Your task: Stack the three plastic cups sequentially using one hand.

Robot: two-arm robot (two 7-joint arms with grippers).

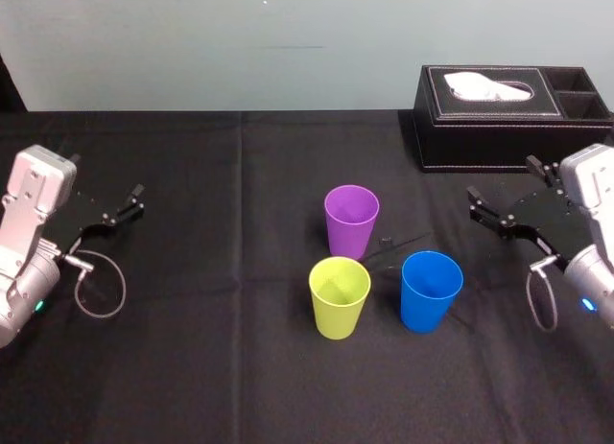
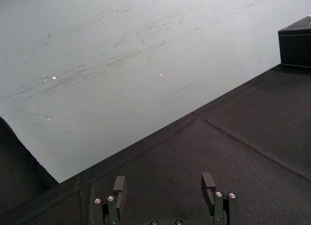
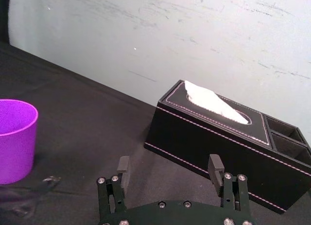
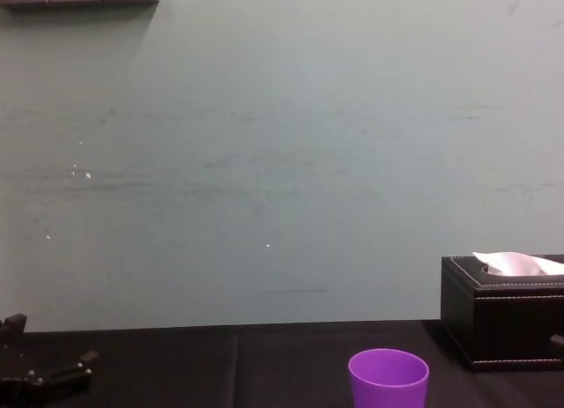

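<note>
Three smooth, tapered plastic tumblers stand upright and apart mid-table on matte black cloth (image 1: 192, 367). Purple cup (image 1: 351, 221) farthest back. Yellow-green cup (image 1: 339, 296) nearer, slightly left. Blue cup (image 1: 431, 290) nearer, right. Left gripper (image 2: 164, 182) over left side of table, black fingers spread, empty. Right gripper (image 3: 169, 163) at right, fingers spread, empty, near black white-stitched leather-look tissue box (image 1: 480, 128) with white tissue poking out.
</note>
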